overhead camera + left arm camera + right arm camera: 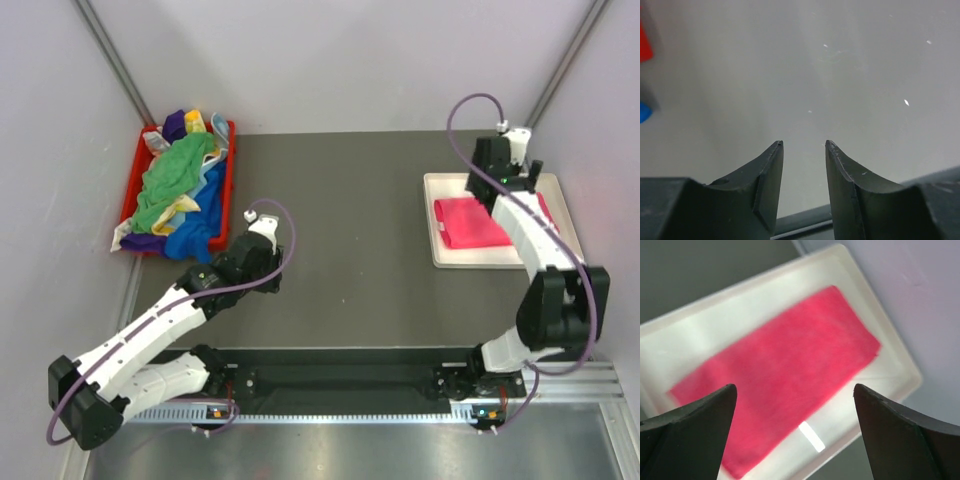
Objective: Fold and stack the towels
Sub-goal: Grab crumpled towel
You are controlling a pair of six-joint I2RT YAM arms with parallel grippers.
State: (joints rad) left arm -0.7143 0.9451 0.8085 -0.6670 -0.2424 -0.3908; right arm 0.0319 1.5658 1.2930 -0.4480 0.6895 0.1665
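A folded bright pink towel (468,222) lies flat in the white tray (437,255) at the right; it also shows in the right wrist view (785,370). My right gripper (795,390) hangs above it, wide open and empty. A heap of loose towels, green (172,175), blue (195,240), purple and white, fills the red bin (228,175) at the left. My left gripper (804,144) is open and empty over bare table just right of the bin, whose red corner (644,42) shows at the left edge of its view.
Grey side walls close in on the left and right. The dark table mat (350,230) lies between bin and tray. A metal rail (340,412) runs along the near edge by the arm bases.
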